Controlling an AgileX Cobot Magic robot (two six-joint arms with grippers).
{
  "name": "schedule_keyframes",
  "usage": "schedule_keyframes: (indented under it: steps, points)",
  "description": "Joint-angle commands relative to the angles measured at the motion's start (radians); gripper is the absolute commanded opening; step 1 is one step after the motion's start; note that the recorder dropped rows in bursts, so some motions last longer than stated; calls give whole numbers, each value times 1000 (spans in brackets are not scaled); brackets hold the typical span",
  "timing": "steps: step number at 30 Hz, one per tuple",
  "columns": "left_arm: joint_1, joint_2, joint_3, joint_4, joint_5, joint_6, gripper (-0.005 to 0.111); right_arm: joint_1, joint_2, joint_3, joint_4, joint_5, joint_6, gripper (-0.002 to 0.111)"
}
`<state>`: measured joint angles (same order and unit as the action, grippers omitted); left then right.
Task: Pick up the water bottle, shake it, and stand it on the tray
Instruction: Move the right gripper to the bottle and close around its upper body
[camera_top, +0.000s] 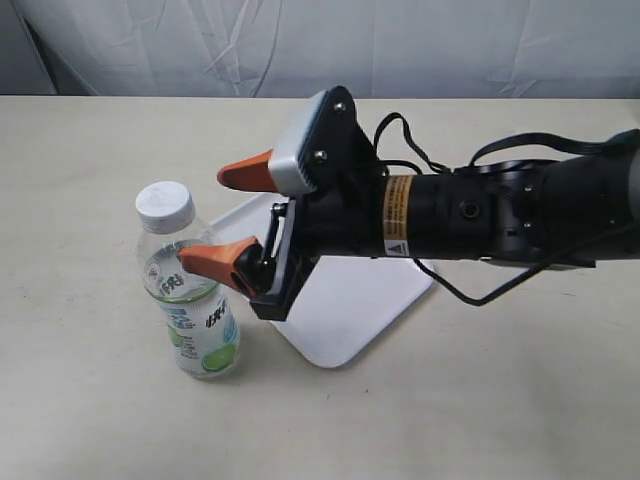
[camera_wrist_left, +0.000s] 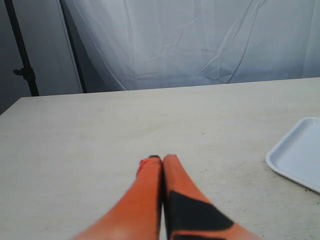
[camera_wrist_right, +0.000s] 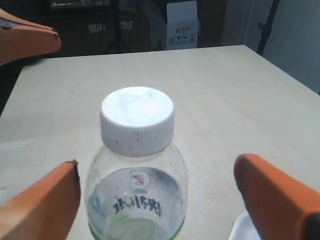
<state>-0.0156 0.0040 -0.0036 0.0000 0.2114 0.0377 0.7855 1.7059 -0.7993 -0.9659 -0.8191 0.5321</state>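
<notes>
The water bottle stands upright on the table just left of the tray, its white cap on top. My right gripper reaches across from the right and is open, its orange fingers level with the bottle's shoulder. In the right wrist view the bottle sits between the two fingers of the right gripper, with a gap on each side and no contact. My left gripper is shut on nothing, well above bare table, and is out of the exterior view.
The tray's corner lies to one side ahead of the left gripper, and another corner shows by the right gripper's finger. A white curtain hangs behind the table. An orange fingertip shows at the edge of the right wrist view.
</notes>
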Motion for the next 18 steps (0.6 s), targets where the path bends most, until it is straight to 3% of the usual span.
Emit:
schedule_keyframes:
  steps: [1,18]
  points:
    - [-6,-4,4,0,-9,-4,0,13,52,-43,8,4,49,82]
    - [-6,-4,4,0,-9,-4,0,35,159,-52,-19,-99,77,82]
